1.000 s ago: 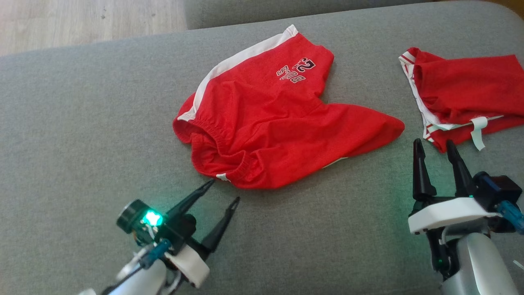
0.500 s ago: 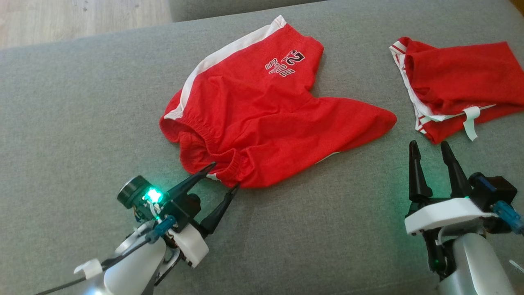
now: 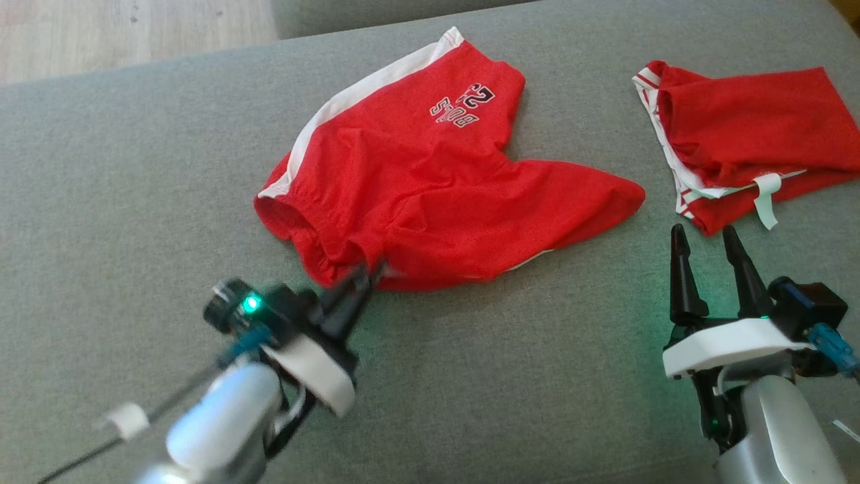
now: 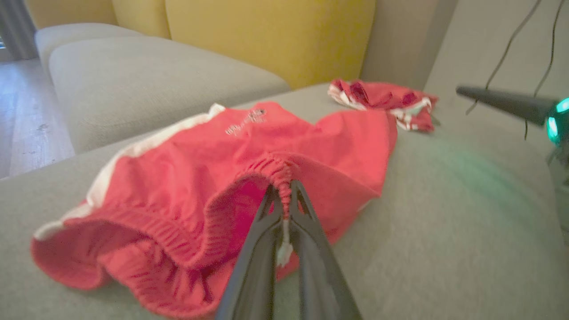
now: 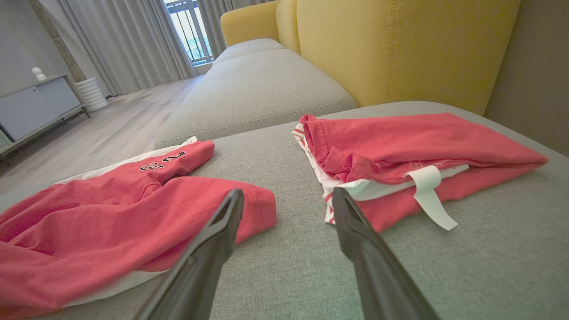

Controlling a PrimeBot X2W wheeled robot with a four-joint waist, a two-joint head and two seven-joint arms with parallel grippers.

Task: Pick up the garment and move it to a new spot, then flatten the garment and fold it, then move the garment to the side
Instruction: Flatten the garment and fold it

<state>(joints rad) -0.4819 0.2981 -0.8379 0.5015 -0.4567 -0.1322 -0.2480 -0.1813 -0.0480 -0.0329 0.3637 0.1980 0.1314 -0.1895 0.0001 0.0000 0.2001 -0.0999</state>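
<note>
The garment (image 3: 430, 181) is a pair of red shorts with a white side stripe and printed lettering, lying rumpled on the grey cushion (image 3: 134, 168). My left gripper (image 3: 366, 269) is shut on the elastic waistband at the shorts' near edge; in the left wrist view the fingers (image 4: 262, 222) pinch the gathered band of the garment (image 4: 249, 146). My right gripper (image 3: 702, 234) stands open near the cushion's right side, apart from the shorts' right leg (image 5: 111, 209), with nothing between its fingers (image 5: 222, 222).
A second red garment (image 3: 746, 141) with white trim, folded, lies at the far right, just beyond my right gripper; it appears as the folded red garment (image 5: 413, 155) in the right wrist view. Yellow sofa backs (image 5: 400, 44) rise behind. Wooden floor (image 3: 101, 33) lies past the cushion's far-left edge.
My left gripper has moved forward onto the shorts' waistband and shut on it. The right gripper stays open in place. The head camera has shifted slightly.
</note>
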